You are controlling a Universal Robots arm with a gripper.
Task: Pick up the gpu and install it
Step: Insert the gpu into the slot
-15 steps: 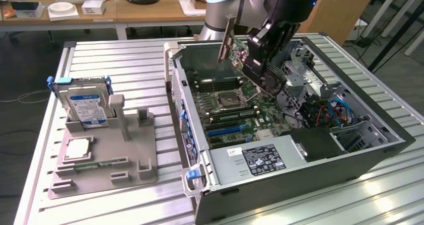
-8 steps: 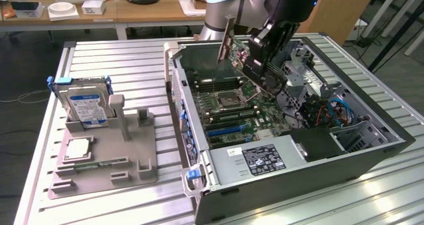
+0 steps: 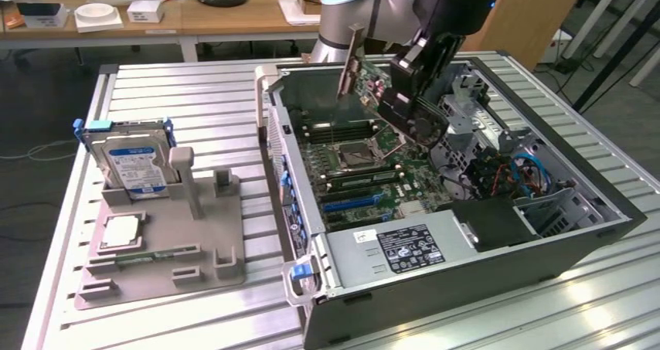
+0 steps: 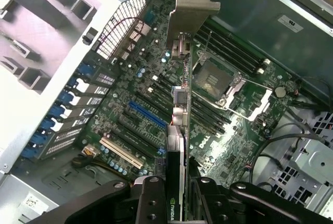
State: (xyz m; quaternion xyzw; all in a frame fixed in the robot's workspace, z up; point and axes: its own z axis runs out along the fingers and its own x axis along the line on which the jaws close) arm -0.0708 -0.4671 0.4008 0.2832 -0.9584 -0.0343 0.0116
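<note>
Black gripper (image 3: 410,76) is clamped on the gpu (image 3: 366,79), which hangs tilted, clear above the board (image 3: 410,198) inside the open case (image 3: 577,242). I'd worry about that tilt. Brought down off line with a slot, the card's edge could scrape the board, or its bracket (image 4: 195,5) could catch the case's rear wall. From the exterior view's left, a grey holder (image 3: 165,242) has a drive (image 3: 132,164) standing upright and a silver chip (image 3: 120,230) lying flat. The case holds the board, memory sticks (image 3: 356,178), a labelled power unit (image 3: 407,246) and blue cables (image 3: 521,168).
</note>
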